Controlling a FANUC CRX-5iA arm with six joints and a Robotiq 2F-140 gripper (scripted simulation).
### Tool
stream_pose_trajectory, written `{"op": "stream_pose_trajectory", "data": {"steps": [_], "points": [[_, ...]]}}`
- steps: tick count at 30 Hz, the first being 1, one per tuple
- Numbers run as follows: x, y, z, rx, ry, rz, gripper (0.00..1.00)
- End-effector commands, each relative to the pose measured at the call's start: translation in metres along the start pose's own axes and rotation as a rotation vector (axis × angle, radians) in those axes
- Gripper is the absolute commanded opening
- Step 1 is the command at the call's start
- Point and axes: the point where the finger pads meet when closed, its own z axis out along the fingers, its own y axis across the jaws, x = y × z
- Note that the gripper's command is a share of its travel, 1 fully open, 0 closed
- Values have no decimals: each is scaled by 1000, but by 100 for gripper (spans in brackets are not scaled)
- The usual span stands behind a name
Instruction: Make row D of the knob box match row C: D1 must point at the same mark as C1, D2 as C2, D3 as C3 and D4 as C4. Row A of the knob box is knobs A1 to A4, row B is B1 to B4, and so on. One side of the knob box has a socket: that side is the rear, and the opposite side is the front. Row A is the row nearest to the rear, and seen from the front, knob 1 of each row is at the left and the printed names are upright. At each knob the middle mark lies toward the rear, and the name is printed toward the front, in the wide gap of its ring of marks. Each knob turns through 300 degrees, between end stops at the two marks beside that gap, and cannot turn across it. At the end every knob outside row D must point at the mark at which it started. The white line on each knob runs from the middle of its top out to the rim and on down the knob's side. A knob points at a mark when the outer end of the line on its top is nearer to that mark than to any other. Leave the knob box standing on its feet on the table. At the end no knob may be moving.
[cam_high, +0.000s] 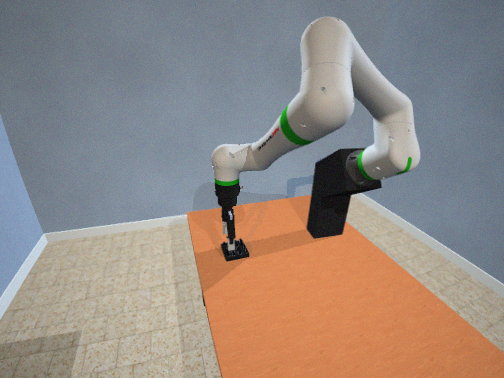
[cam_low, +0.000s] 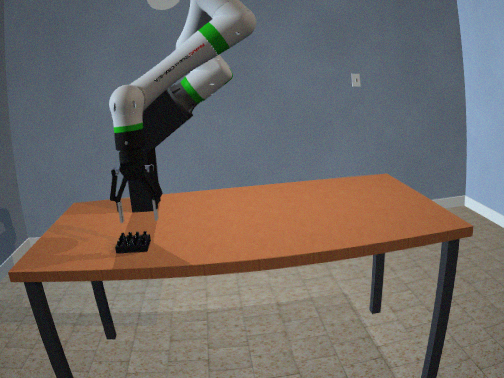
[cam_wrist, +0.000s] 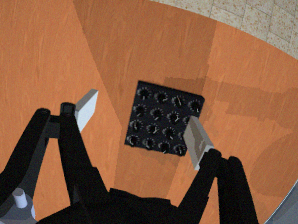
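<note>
The knob box (cam_wrist: 164, 117) is a small black square block with a grid of dark knobs, standing on the orange table near its left end. It also shows in the top view (cam_high: 235, 249) and in the exterior view (cam_low: 133, 242). The knobs' white lines show in the wrist view, but no printed names can be seen. My gripper (cam_wrist: 142, 114) hangs above the box with its fingers spread wide and nothing between them. One fingertip lies over the box's right edge in the wrist view, the other stands to its left. In the exterior view the fingertips (cam_low: 138, 216) are clearly above the knobs.
The arm's black pedestal (cam_high: 332, 195) stands on the table behind and to the right of the box. The table's left edge and near edge lie close to the box (cam_low: 75, 272). Tiled floor lies beyond the edges.
</note>
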Motion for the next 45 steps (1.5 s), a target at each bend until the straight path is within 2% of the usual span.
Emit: {"op": "stream_pose_trajectory", "data": {"steps": [1,45], "points": [[1,0,0,0,-1,-2,12],[1,0,4,0,-1,-2,12]]}}
